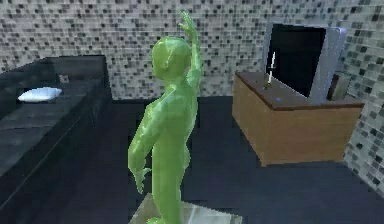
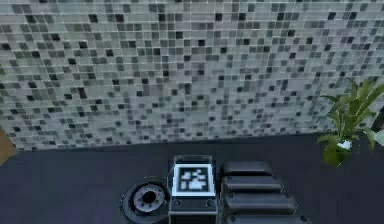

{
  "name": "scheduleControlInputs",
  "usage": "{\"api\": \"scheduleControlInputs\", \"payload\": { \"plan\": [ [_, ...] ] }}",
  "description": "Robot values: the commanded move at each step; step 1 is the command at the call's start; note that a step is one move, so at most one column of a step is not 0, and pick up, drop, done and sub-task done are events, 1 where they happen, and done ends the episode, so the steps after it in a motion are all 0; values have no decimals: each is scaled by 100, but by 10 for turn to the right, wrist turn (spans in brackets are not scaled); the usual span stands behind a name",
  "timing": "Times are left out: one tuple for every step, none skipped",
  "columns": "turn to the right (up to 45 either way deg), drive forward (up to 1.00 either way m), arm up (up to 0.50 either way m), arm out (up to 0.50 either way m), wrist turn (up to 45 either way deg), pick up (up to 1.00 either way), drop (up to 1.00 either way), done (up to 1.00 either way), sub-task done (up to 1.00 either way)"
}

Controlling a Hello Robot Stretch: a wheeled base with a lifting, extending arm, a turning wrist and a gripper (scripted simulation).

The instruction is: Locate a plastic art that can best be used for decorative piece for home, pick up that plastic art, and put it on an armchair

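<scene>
Tiled room: green statue (image 1: 170, 120), potted plant (image 2: 350, 118); whether hand (image 2: 148, 198) holds anything, cannot tell.

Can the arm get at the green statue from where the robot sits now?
Cannot tell, nor whether the hand already holds it. The green statue stands straight ahead in the forward view, while the arm, low in the arm side view, faces bare floor and the tiled wall. Whether the robot would have to turn first, cannot tell.

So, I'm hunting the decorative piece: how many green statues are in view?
1. The green statue stands in the forward view's middle, near the camera, between the dark sofa at left and the wooden cabinet at right. Others could be hidden behind it.
</scene>
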Motion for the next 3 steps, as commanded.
{"api": "scheduleControlInputs", "payload": {
  "plan": [
    [-450,0,0,0,0,0,0,0,0],
    [-150,0,0,0,0,0,0,0,0],
    [0,60,0,0,0,0,0,0,0]
  ]
}}
